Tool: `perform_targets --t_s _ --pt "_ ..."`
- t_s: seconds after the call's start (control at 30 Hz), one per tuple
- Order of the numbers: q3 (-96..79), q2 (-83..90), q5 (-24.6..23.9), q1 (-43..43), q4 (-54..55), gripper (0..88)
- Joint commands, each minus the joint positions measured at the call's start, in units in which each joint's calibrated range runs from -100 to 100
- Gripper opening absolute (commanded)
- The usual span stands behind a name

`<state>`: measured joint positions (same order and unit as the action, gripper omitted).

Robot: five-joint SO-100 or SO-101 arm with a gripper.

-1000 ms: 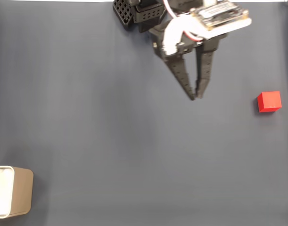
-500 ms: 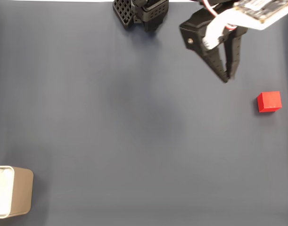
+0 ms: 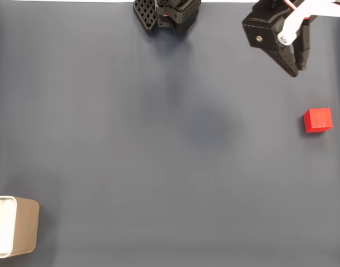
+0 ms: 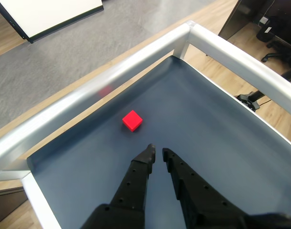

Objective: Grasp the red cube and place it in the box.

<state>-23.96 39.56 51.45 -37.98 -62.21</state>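
Fingertips (image 4: 150,153) nearly touching, just a sliver of gap showing in the wrist view, holding nothing; gripper (image 3: 297,71) up near the top right of the fixed view, tips pointing down toward the red cube (image 3: 318,120) but well short of it; cube sitting flat on the dark mat (image 3: 158,144), near the right edge in the fixed view, and just ahead of the tips in the wrist view (image 4: 132,120), not far from the metal frame corner (image 4: 183,36); box (image 3: 14,226) way off at the bottom left, well apart from everything; looks like the approach step, no grasp yet; next move probably needs opening wide first, then dropping over the cube so it sits between the fingers before closing; long haul across to the box after that.
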Motion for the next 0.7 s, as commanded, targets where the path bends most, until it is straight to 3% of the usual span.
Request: perform_targets --t_s 0.0,0.2,0.67 --pt "3.1 -0.8 -0.5 -1.8 -0.3 3.2" --pt "4.0 -4.2 0.0 -4.3 -0.2 3.3" --pt "5.4 -11.7 0.1 -5.8 0.5 14.8"
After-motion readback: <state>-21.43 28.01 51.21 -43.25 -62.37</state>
